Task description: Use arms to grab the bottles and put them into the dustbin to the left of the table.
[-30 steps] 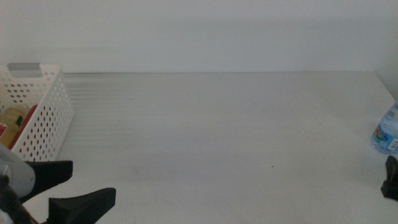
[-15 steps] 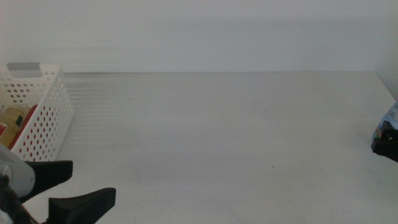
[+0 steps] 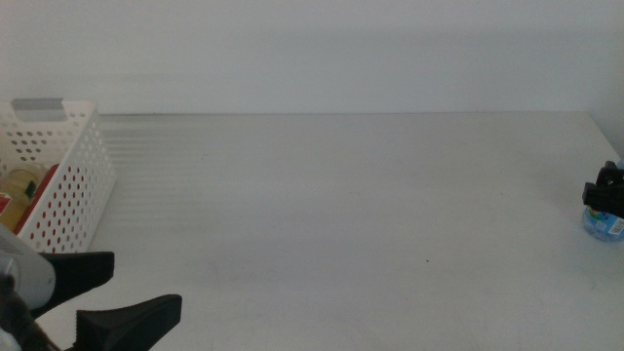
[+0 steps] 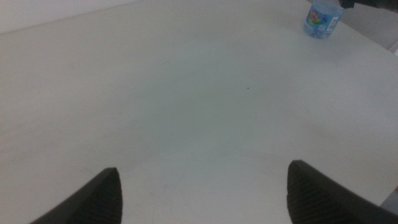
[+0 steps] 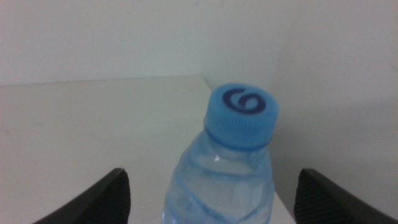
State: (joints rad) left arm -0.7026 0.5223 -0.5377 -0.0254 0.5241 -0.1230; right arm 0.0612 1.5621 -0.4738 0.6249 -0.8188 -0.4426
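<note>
white table (image 3: 341,195): one plain tabletop, by far the biggest thing in sight, running under both grippers.
water bottle (image 5: 229,168): one, small and clear, with a blue cap (image 5: 242,114) that carries a dark swirl mark; it stands upright at the right edge of the table, directly in front of the right gripper and centred between its two jaws, which sit wide on either side of it and do not touch it. from the left wrist it shows as a small blue-labelled shape far across the table.
right gripper (image 5: 211,193): spread wide, nothing in its hold. in the middle view only a dark bit of it shows at the right edge, just above the bottle's lower part.
left gripper (image 4: 202,190): spread wide as well, holding nothing, over bare table at the near left corner, well apart from the bottle; its two dark wedge jaws show at the bottom left of the middle view.
dustbin (image 3: 78,185): one white basket with round holes in its walls and a grey handle slot at the rim, just beyond the left gripper, at the table's left edge.
inside the dustbin: two things that i can make out, a bottle of pale yellow liquid (image 3: 21,183) and something red (image 3: 41,195) beside it; the red one is too hidden by the wall to name.
count on the open table: one bottle.
</note>
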